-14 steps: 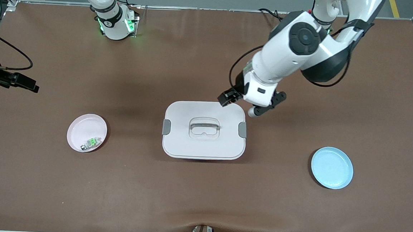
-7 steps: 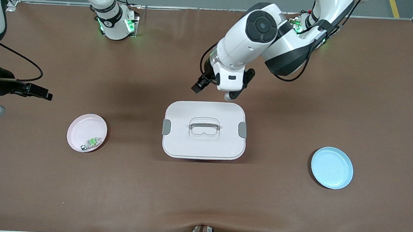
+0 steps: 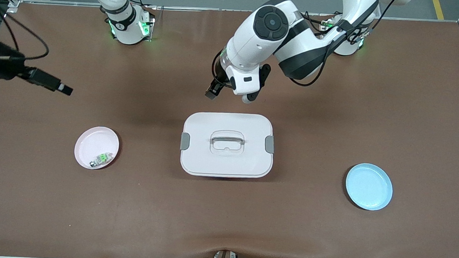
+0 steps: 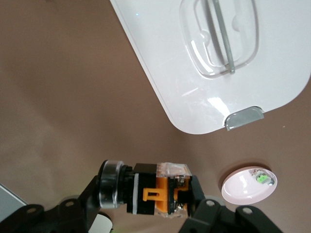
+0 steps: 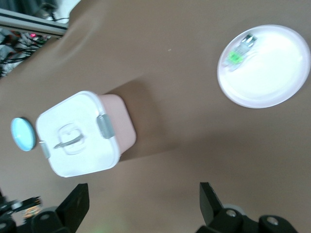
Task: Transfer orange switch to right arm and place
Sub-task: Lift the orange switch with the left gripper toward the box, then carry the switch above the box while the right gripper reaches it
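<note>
A: Where is the orange switch (image 4: pixel 158 194)?

B: Clamped in the left pincer (image 4: pixel 146 213), in the air above the bench (image 3: pixel 326 238), beside the white lidded box (image 3: pixel 227 145).

A: How will it handle?

B: Probably light, rigid and smooth. The right pincer (image 5: pixel 141 206), fingers apart, should take its exposed silvery end.

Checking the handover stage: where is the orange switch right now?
The orange switch is clamped in the left end effector, in the air over bare table beside the white lidded box.
</note>
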